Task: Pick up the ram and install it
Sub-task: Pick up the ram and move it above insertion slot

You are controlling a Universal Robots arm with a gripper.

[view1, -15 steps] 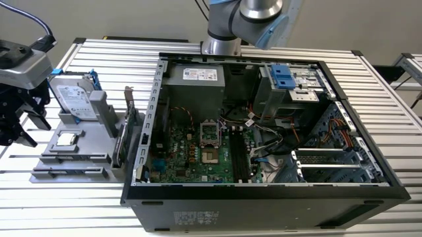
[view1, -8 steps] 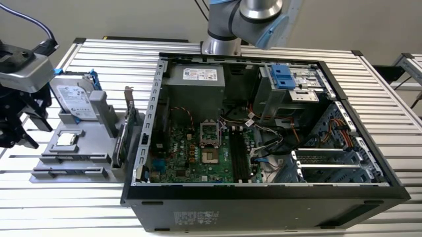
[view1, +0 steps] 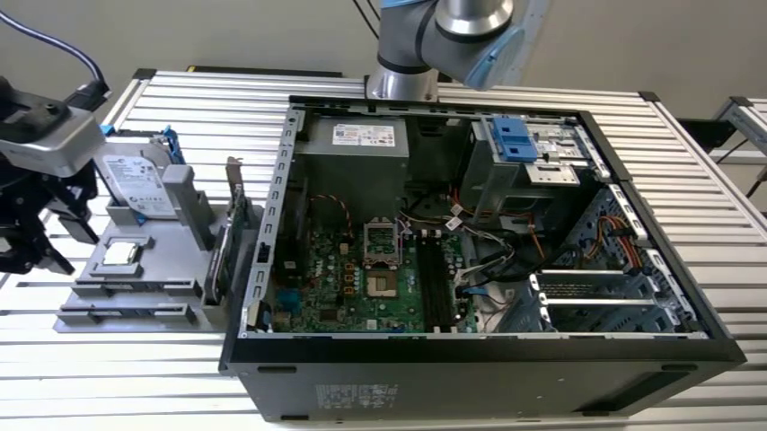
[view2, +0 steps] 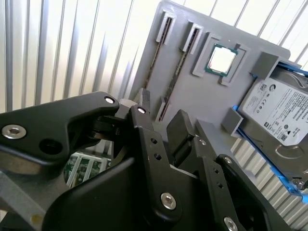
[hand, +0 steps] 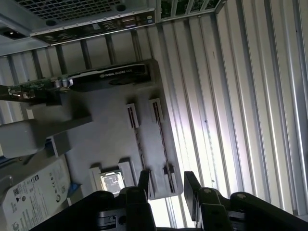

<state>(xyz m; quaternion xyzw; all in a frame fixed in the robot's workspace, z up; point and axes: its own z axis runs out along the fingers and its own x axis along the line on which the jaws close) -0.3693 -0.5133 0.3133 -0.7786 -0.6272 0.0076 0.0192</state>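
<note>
Silver slatted metal tabletop [view1: 132, 377] carries your open black computer case [view1: 480, 382] and, at the exterior view's left, a flat grey plastic parts rack [view1: 162, 274]; the ram [hand: 162, 144], a long thin board you see edge-on in the first wrist view, stands in the rack's slotted brackets, near a square silver processor chip [hand: 111, 182]; your black two-fingered hand [hand: 166, 185] hangs spread and empty by the stick's end nearest that chip.
</note>
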